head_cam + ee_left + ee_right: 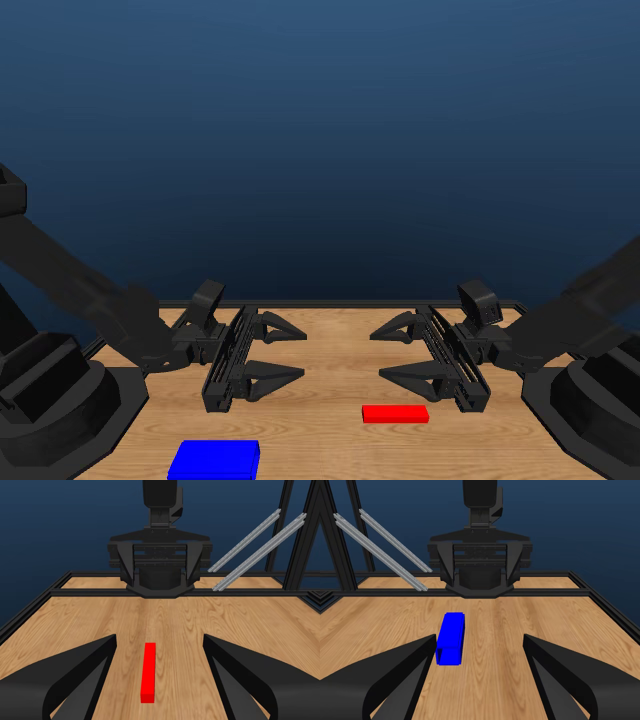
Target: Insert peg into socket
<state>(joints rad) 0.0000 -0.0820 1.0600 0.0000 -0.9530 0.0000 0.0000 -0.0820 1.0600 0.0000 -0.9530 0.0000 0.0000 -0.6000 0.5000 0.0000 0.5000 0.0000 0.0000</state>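
Observation:
The peg (pixel 395 413), a slim red bar, lies flat on the wooden table toward the right, in front of and below my right gripper (pixel 380 354). In the left wrist view the peg (pixel 148 672) lies lengthwise on the table between the open jaws of my left gripper (pixel 160 639). The socket (pixel 214 460), a wider blue block, lies near the table's front edge on the left, in front of my left gripper (pixel 290 350). The right wrist view shows the socket (pixel 451 637) with its hollow end facing my right gripper (pixel 480 639). Both grippers hover open and hold nothing.
A black frame rail (pixel 165 593) borders the table. Two silver bars (pixel 255 545) lean at the back corner and show again in the right wrist view (pixel 385 542). The opposite arm's gripper (pixel 160 562) faces each wrist camera. The arm bases (pixel 60 400) stand at both sides.

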